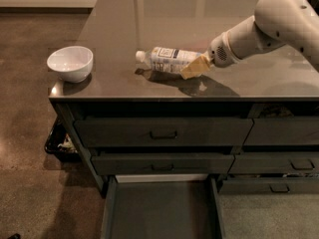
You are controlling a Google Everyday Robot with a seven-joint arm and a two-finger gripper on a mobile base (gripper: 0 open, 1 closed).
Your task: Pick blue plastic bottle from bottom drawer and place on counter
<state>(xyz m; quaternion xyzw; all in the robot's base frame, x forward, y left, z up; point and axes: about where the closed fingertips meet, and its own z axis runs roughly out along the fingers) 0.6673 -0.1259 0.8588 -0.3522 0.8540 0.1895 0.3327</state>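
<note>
The blue plastic bottle (167, 59) lies on its side, white cap pointing left, just above the counter (144, 19), with its shadow below it. My gripper (193, 66) reaches in from the right on the white arm and is shut on the bottle's base end with its tan fingers (189, 69). The bottom drawer (159, 210) of the left stack is pulled out, and its flat interior shows nothing inside.
A white bowl (70, 62) stands at the counter's front left corner. Two shut handled drawers (162, 132) sit above the open one. The right-stack drawers (279, 161) are partly open. A dark bin (57, 141) sits on the floor at the cabinet's left.
</note>
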